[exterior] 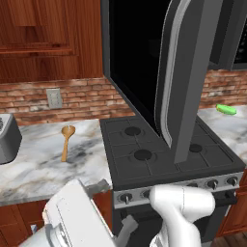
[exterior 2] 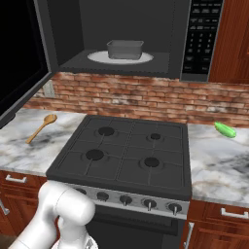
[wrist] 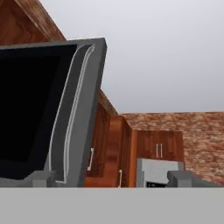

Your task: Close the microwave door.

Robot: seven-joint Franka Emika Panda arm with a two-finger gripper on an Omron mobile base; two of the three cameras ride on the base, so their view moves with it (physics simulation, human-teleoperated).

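The microwave [exterior 2: 127, 36] hangs above the stove with its black cavity exposed; a grey container [exterior 2: 125, 48] sits on the white plate inside. The microwave door [exterior: 144, 62] stands swung wide open to the left, its edge and curved silver handle strip [exterior: 166, 96] facing the left base camera. It also juts in at the left of the right base view as the microwave door [exterior 2: 19, 58]. In the hand view the door [wrist: 39, 109] and its handle strip [wrist: 70, 122] are close at the left. My gripper [wrist: 113, 179] is open and holds nothing; its left fingertip [wrist: 41, 178] sits below the door's handle edge.
A dark gas stove [exterior 2: 126, 151] lies below the microwave between marble counters. A wooden spoon [exterior: 66, 140] and a toaster [exterior: 7, 137] are on the left counter, a green vegetable [exterior 2: 224, 129] on the right one. Reddish cabinets [exterior: 43, 34] flank the microwave.
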